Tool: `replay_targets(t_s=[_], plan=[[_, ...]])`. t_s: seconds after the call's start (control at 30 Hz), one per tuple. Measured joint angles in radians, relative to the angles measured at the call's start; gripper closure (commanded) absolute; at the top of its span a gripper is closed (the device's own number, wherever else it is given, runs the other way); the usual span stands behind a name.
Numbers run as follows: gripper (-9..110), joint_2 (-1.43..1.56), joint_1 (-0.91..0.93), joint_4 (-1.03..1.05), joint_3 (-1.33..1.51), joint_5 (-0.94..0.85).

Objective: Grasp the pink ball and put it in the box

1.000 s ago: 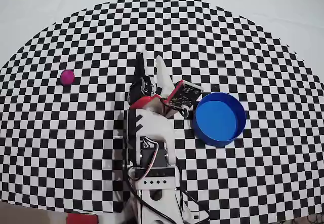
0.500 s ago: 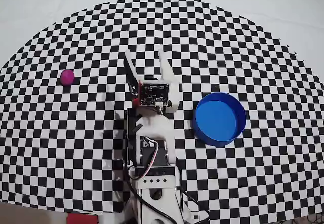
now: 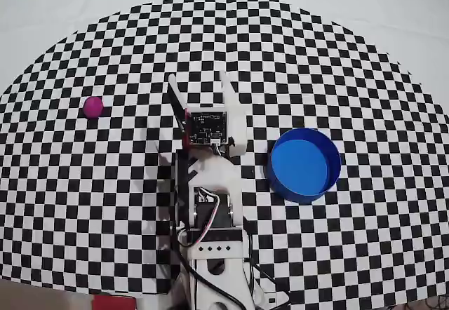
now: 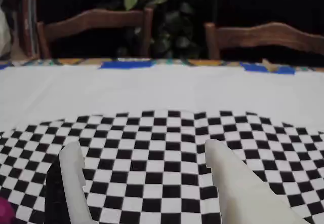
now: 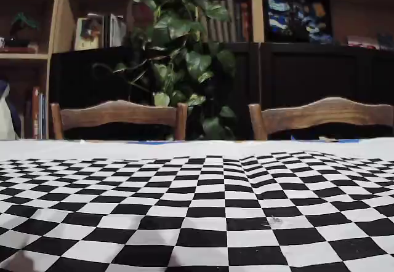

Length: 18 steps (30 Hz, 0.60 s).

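Now we see the ball (image 3: 93, 106) at far left in the overhead view, alone on the cloth (image 3: 84, 184). Our gripper (image 3: 199, 84) has turned flat since a second ago, jaws apart and empty. At right, the box (image 3: 304, 165) waits empty.

Two wooden chairs (image 5: 117, 117), leafy plant (image 5: 184, 50), dark bookshelves (image 5: 295, 32) behind.

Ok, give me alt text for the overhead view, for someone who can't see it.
A robot arm's open gripper hangs over the middle of a checkered mat, holding nothing. A pink ball lies far to its left, and an empty blue box sits to its right.
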Motion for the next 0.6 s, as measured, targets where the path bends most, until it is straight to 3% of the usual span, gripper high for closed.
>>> replay_targets(t_s=[0.6], plan=[[74, -0.040, -0.120, 0.012, 0.000, 0.000]])
